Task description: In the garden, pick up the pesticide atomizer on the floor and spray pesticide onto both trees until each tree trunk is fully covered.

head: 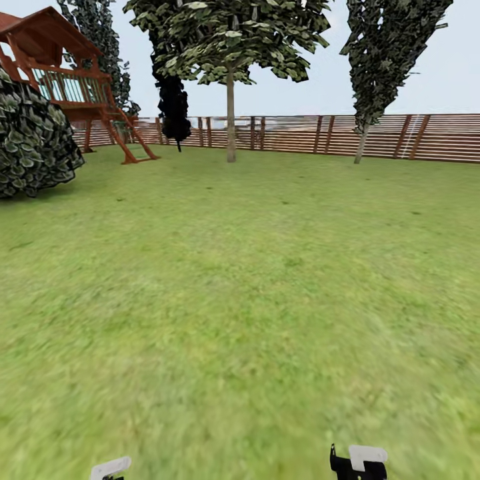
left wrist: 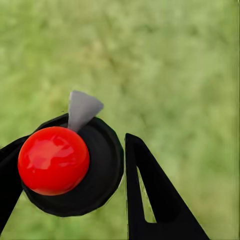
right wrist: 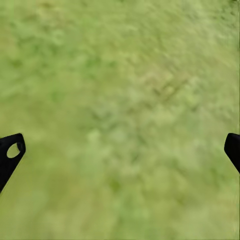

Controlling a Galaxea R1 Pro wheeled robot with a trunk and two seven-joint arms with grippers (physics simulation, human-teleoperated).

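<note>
My left gripper point(left wrist: 75, 150) is shut on the pesticide atomizer point(left wrist: 55, 160), seen from above as a glossy red ball on a round black body with a grey nozzle tip point(left wrist: 81, 107). Blurred lawn lies beneath it. My right gripper point(right wrist: 125, 142) is open over bare grass, with nothing between its black fingers point(right wrist: 10, 152). In the head view a tree point(head: 227, 33) with a straight pale trunk point(head: 231, 120) stands far ahead by the fence. Another tree point(head: 390, 47) with a thin leaning trunk point(head: 361, 143) stands at the far right. Both wrists peek in at the bottom edge.
Green lawn point(head: 253, 287) stretches ahead to a brown slat fence point(head: 373, 137). A wooden playset point(head: 67, 80) with a ladder and a big dark bush point(head: 30, 143) are at the left. A dark narrow conifer point(head: 174, 107) stands near the fence.
</note>
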